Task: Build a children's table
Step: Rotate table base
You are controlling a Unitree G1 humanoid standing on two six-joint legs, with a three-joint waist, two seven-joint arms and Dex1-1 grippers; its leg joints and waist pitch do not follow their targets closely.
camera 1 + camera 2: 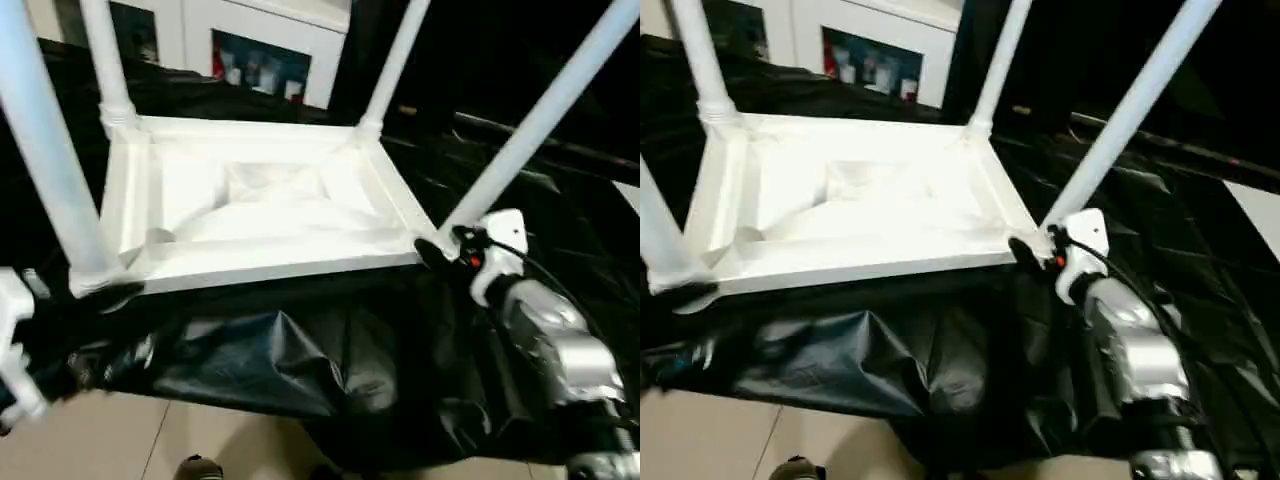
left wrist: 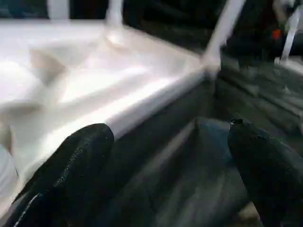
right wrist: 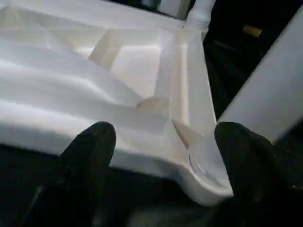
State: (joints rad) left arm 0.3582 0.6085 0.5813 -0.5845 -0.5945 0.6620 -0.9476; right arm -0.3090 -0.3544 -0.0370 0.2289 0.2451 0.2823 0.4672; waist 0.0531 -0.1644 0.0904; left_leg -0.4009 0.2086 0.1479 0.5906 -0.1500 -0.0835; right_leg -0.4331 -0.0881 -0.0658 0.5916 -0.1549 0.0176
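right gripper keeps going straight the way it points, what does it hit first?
Probably the near right corner of the tabletop, by the socket of the leg. The right gripper, fingers open, faces that rim closely; exact depth is unclear.

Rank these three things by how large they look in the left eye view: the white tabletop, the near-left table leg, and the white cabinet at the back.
1. The tabletop looks largest.
2. The cabinet comes second, though it is far back and cut by the picture's top edge.
3. The near-left leg looks smallest, though it stands close to the camera, so it looks bigger than the far legs.
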